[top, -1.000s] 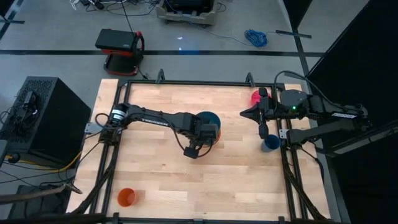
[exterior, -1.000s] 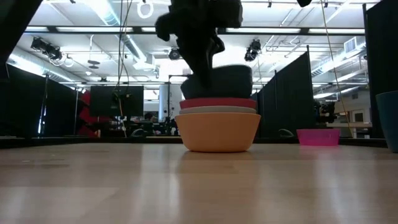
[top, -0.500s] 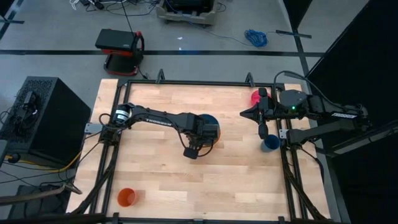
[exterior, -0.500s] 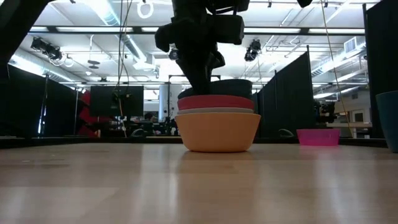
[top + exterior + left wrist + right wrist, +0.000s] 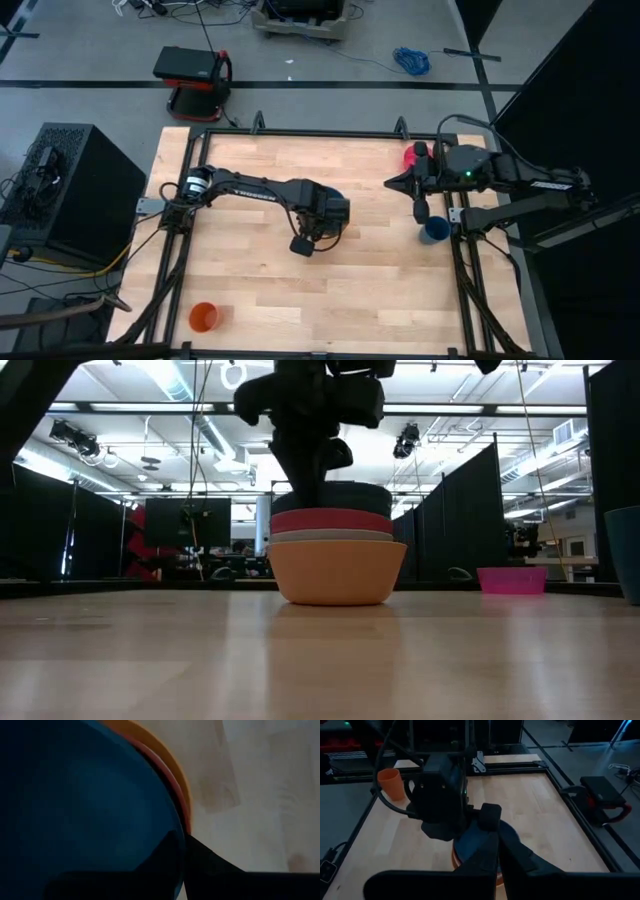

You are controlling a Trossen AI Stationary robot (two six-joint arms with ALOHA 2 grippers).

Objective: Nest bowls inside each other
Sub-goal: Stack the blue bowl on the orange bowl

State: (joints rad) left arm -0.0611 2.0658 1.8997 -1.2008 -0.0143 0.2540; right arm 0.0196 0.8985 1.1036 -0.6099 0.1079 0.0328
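Left gripper (image 5: 318,236) is down over the bowl stack at mid-worktop, fingers (image 5: 210,862) together, pinching the rim of the teal-blue bowl (image 5: 85,805); wrist view shows one finger inside the rim and one outside it. Stack in the low view, bottom to top: orange bowl (image 5: 336,572) on the worktop (image 5: 320,660), then the pale white-blue bowl (image 5: 330,536) showing only as a thin rim band, red bowl (image 5: 332,520) above that, teal-blue on top under the arm. All four look nested and roughly level; can't tell how fully the top one is seated, the arm blocks it. From above, the stack is almost wholly hidden under the left wrist. Pink bowl (image 5: 512,579) sits alone toward the far right corner of the worktop, well apart from the stack, partly covered by the right arm in the high view. Right gripper (image 5: 421,208) is parked at the right edge, above the worktop, near the dark-blue cup (image 5: 435,231), fingers (image 5: 487,857) together, holding nothing. Orange cup (image 5: 204,317) stands near the front left corner, well apart from everything else.
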